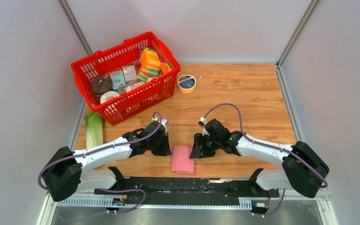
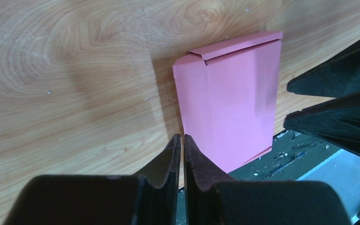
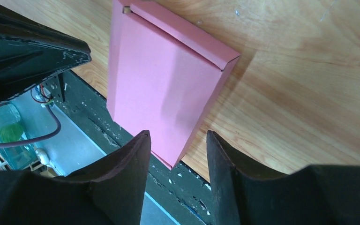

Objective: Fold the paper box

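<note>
- Desk point(image 1: 243, 93), pale wood, carries everything.
- Red basket point(image 1: 82, 63) stands at its far left, full of packs.
- Left hand point(image 2: 183, 138): fingers pressed nearly together, pinching nothing.
- Right hand point(image 3: 178, 137): fingers half spread, empty.
- Paper box point(image 1: 183, 159), pink and flat, lies between both hands, close to the near edge.

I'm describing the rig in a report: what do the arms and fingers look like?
Both the left arm and right arm have white links, black joints and black bases. A purplish cable loops along each. The fingers are black, tapering wedges.
</note>
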### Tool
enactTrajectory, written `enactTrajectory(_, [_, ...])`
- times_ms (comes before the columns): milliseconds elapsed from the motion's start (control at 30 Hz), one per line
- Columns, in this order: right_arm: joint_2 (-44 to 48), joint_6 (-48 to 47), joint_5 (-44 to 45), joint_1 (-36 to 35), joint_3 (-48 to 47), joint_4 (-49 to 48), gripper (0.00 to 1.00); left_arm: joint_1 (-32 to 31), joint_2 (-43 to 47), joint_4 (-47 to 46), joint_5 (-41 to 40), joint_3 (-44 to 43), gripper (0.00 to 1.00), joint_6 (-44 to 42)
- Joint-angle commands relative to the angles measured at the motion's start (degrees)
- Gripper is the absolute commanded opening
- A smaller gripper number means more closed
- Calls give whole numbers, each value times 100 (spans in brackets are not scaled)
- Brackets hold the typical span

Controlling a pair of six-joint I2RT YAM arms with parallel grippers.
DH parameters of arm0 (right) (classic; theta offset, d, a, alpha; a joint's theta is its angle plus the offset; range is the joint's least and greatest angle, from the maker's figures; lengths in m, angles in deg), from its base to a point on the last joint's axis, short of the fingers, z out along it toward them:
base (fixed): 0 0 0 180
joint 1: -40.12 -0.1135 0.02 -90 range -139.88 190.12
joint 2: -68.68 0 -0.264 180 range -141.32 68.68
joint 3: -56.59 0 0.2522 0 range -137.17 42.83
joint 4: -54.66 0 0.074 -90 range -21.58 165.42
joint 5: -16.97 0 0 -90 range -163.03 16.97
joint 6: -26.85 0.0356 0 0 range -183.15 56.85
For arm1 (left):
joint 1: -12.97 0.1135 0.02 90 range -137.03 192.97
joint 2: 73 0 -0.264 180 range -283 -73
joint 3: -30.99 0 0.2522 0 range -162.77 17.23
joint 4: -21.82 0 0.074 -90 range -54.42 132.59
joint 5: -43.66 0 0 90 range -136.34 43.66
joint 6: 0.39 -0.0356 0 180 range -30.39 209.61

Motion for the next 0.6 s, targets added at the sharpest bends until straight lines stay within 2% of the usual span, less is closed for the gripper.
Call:
enactTrajectory(0, [-193,100,-12,-118,19,-380,49,-45,-144,-283,-31,-29,13,-124])
enactTrajectory(300, [-659,337,-170,-171,45,-731,37,-229,-705,-555,56,-56,10,-54])
enactTrajectory(567, [-1090,759,-407,-180,220,-1565,36,-730,-1611,-1196,197,-372,7,227])
